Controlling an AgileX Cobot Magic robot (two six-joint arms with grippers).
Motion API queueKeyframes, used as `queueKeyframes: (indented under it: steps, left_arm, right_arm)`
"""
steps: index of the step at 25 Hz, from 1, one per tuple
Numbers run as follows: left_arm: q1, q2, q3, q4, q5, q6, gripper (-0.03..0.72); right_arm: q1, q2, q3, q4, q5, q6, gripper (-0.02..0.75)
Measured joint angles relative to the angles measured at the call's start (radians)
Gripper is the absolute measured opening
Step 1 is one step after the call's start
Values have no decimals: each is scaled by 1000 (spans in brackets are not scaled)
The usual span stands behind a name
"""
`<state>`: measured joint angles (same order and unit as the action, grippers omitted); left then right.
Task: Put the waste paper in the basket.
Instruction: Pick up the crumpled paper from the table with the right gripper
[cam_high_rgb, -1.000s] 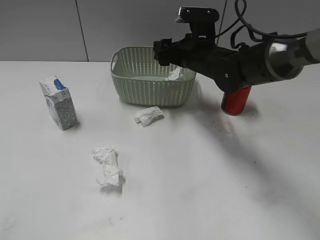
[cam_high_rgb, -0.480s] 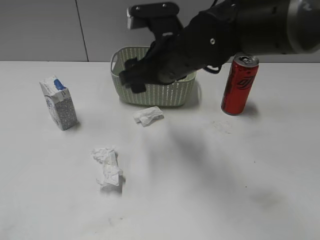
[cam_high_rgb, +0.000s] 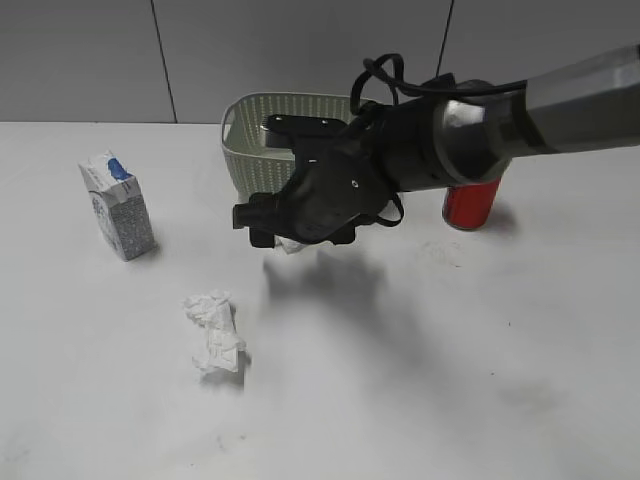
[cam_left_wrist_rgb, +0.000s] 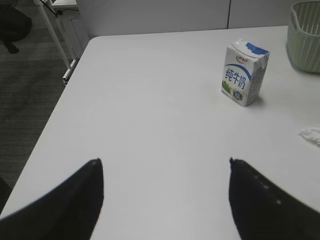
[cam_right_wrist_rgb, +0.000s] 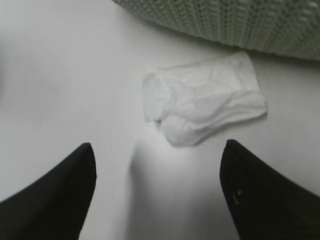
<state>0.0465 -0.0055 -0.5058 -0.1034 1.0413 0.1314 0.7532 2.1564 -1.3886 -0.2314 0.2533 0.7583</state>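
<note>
The pale green basket (cam_high_rgb: 243, 150) stands at the back of the table, partly behind my right arm. One waste paper wad (cam_right_wrist_rgb: 202, 105) lies just in front of its wall (cam_right_wrist_rgb: 240, 20). My right gripper (cam_right_wrist_rgb: 157, 150) is open and empty, hovering low over this wad; in the exterior view (cam_high_rgb: 290, 232) it covers most of it. A second wad (cam_high_rgb: 215, 335) lies nearer the front left, and its edge shows in the left wrist view (cam_left_wrist_rgb: 311, 135). The inside of the basket is hidden by the arm. My left gripper (cam_left_wrist_rgb: 164, 162) is open and empty over bare table, out of the exterior view.
A white-and-blue carton (cam_high_rgb: 118, 205) stands at the left and also shows in the left wrist view (cam_left_wrist_rgb: 244, 74). A red can (cam_high_rgb: 470, 205) stands right of the basket, behind my right arm. The table's left edge (cam_left_wrist_rgb: 75, 75) drops to the floor.
My right arm has swung from above the basket down and forward, and the open gripper now hangs over the wad in front of the basket. The wads and carton have not moved.
</note>
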Motion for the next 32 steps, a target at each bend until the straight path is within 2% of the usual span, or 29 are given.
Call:
queueKeyframes:
  steps: [3,9,15,19,21,22,24,26,27,29,32]
  left_arm:
    - [0,0,0,0,0,0,572]
    - [0,0,0,0,0,0,572]
    - [0,0,0,0,0,0,572]
    - [0,0,0,1,0,0,572]
    - [0,0,0,1,0,0,572]
    - [0,0,0,1,0,0,572]
    - [0,0,0,2,0,0,572]
    - [0,0,0,2,0,0,572]
    - [0,0,0,2,0,0,572]
    - [0,0,0,2,0,0,572]
    - [0,0,0,2,0,0,572]
  right_arm:
    - [0,41,-62,-105,12,33,582]
    - [0,81,-109,-333,37,275,577]
    - [0,131,-126,-420,32,354,574]
    - [0,171,-153,-435,28,359,564]
    - [0,172,-158,-430,30,359,517]
    - [0,174,-159,-419,31,360,470]
    - [0,174,-161,-390,40,360,330]
    - [0,169,-162,-348,48,359,136]
    - [0,163,-162,-328,52,356,69]
    - [0,139,-162,-284,56,332,13]
    - [0,70,-162,-213,70,240,-2]
